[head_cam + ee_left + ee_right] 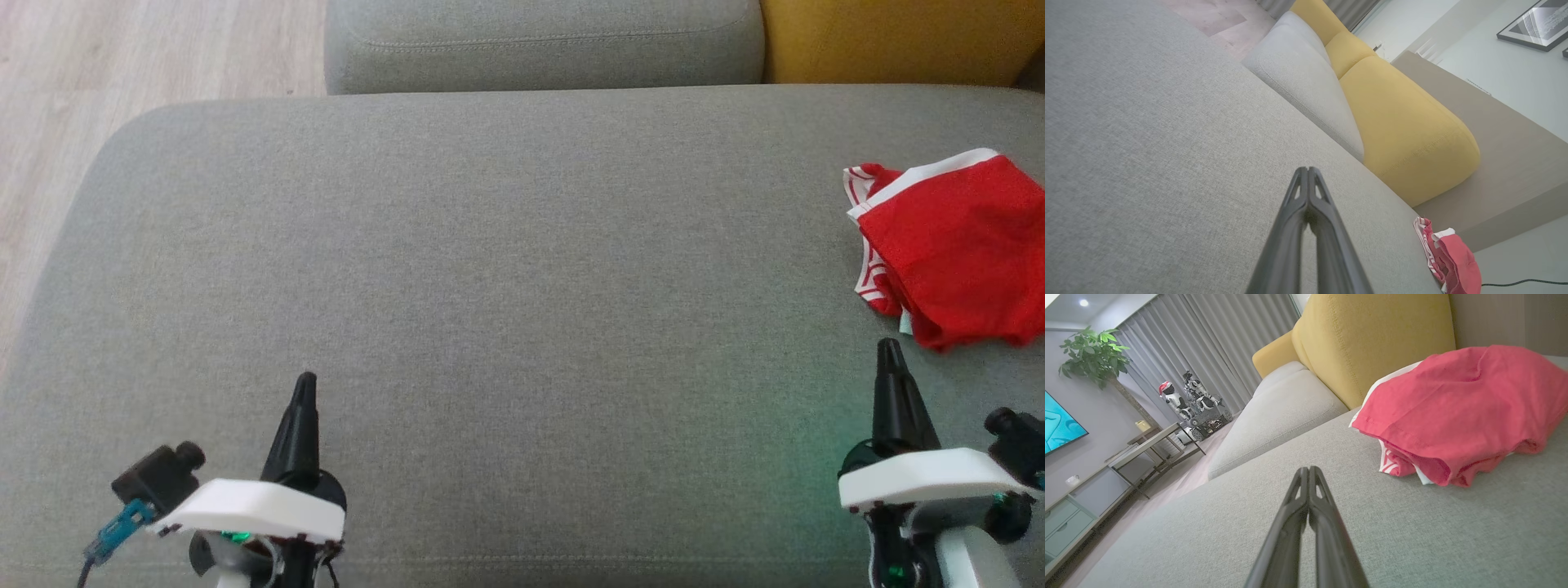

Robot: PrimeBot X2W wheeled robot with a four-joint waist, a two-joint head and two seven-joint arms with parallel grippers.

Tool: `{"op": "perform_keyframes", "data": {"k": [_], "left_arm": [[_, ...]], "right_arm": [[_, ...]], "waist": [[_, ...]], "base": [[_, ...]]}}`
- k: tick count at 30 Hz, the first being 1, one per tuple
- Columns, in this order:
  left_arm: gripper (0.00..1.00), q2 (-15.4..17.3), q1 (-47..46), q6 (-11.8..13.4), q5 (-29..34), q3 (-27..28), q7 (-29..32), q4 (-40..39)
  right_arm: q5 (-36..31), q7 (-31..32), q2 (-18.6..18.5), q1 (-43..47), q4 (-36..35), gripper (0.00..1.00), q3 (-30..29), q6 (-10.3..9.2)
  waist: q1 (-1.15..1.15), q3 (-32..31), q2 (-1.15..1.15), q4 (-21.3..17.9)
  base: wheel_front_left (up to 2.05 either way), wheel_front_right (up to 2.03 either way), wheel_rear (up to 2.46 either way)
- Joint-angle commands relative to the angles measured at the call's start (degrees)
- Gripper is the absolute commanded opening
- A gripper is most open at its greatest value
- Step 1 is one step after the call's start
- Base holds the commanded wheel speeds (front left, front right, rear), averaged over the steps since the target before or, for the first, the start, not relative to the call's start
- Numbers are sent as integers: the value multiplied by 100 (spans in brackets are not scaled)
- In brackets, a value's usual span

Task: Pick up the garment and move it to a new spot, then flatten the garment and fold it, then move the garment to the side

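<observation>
Just past the closed, empty right pincer [887,347], the red garment [955,245] sits bunched on the grey sofa [490,286]; left pincer [304,380] is closed and empty too.

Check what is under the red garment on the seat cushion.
The red garment lies bunched on the grey seat cushion. Its own striped trim and a white edge poke out beneath the top layer. Anything else under it is covered by the cloth.

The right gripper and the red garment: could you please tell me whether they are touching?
Apart. The right wrist view shows grey cushion between the shut right gripper and the garment.
</observation>
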Motion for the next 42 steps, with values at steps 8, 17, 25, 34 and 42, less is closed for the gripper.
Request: {"op": "perform_keyframes", "data": {"k": [8, 17, 25, 34, 42], "left_arm": [[0, 94, -322, -94, -524, 246, 135, -124], [0, 109, -366, -130, -1060, 381, 291, -83], [0, 120, -406, -162, -1538, 507, 435, -46], [0, 127, -442, -191, -1961, 622, 566, -12], [0, 132, -478, -219, -2382, 740, 698, 22]], "right_arm": [[689, 142, -22, -291, -197, 0, -23, -2], [1399, 307, -23, -310, -196, 0, -58, -2], [2035, 455, -24, -328, -194, 0, -90, -3], [2603, 587, -25, -343, -193, 0, -118, -3], [3171, 719, -26, -358, -192, 0, -146, -3]], "waist": [[0, -14, 0, -22], [0, -30, 0, -47], [0, -45, 0, -70], [0, -58, 0, -91], [0, -71, 0, -112]], "base": [[0, 0, 0], [0, 0, 0], [0, 0, 0], [0, 0, 0], [0, 0, 0]]}}
